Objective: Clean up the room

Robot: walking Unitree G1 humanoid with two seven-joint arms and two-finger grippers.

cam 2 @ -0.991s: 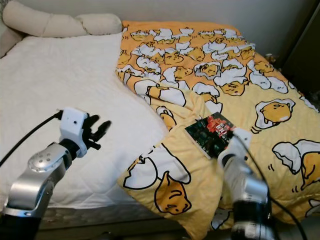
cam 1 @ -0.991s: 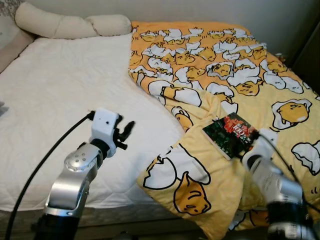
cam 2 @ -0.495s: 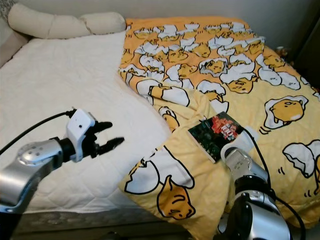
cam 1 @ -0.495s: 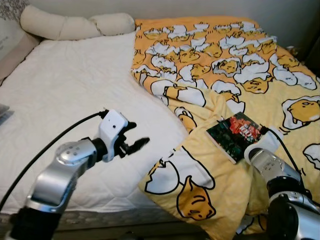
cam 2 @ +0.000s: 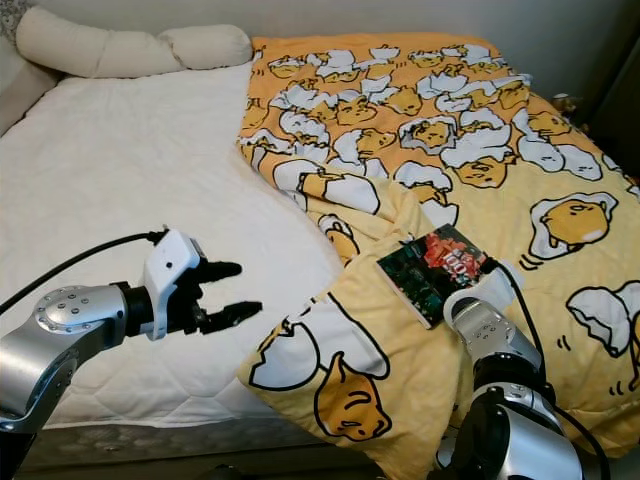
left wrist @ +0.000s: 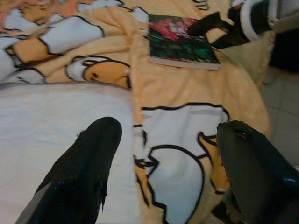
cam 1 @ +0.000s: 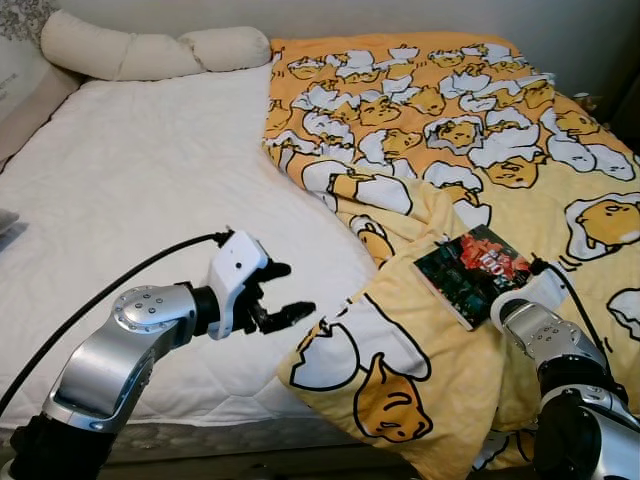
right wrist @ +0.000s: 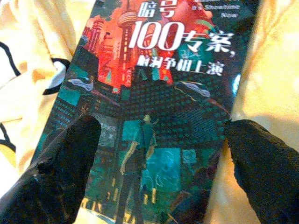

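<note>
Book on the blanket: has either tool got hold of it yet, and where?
No. The right tool is open, fingers straddling the book's near end without clamping. The left tool is open over the sheet, empty.

Bed covered by white quilted mattress pad, bare across robot's left half. Long cream bolster pillow at head end, against wall. Yellow-orange blanket with egg-character print spread over right half; near corner folded back and bunched, draping over front edge of mattress. Book with dark red-and-teal cover lying flat on blanket near that fold, cover up, Chinese characters and "100" legible in right wrist view.
</note>
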